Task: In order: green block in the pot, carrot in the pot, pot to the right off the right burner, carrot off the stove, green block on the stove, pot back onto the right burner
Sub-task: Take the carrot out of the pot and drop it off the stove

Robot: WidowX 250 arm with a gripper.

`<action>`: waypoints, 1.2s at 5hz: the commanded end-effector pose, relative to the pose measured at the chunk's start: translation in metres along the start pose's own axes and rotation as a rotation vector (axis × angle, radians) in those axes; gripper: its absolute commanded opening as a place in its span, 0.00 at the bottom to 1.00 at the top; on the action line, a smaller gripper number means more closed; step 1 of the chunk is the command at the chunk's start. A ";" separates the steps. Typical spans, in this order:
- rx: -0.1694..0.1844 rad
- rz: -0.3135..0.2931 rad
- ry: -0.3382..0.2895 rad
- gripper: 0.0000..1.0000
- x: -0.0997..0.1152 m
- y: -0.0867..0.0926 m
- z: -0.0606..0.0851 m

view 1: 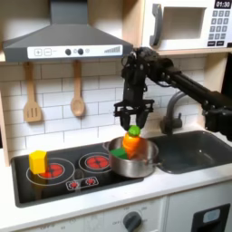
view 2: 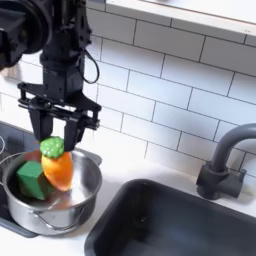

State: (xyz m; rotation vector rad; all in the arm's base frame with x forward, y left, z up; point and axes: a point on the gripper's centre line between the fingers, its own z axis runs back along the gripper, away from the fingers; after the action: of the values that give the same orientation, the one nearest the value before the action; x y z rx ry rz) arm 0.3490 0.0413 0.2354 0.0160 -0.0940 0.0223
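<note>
Fingers closed on the carrot by its green top, hanging just over the pot, beside the green block inside. Probably light, stiff, smooth plastic; likely best pinched at the narrow leafy end. Sink alongside.

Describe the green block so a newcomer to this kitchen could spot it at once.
Start at the black stove and find the shiny steel pot at its sink-side end, under the gripper. The green block sits inside the pot, beside the orange carrot the gripper holds. It is a plain bright green cube, unlike the yellow block on the far burner.
</note>
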 end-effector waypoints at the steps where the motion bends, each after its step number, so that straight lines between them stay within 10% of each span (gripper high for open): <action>1: -0.003 0.017 -0.023 0.00 0.005 0.002 0.015; 6: 0.019 0.176 -0.042 0.00 0.016 0.048 0.040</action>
State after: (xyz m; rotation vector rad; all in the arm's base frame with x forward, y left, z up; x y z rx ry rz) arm 0.3600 0.0888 0.2792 0.0261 -0.1422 0.1981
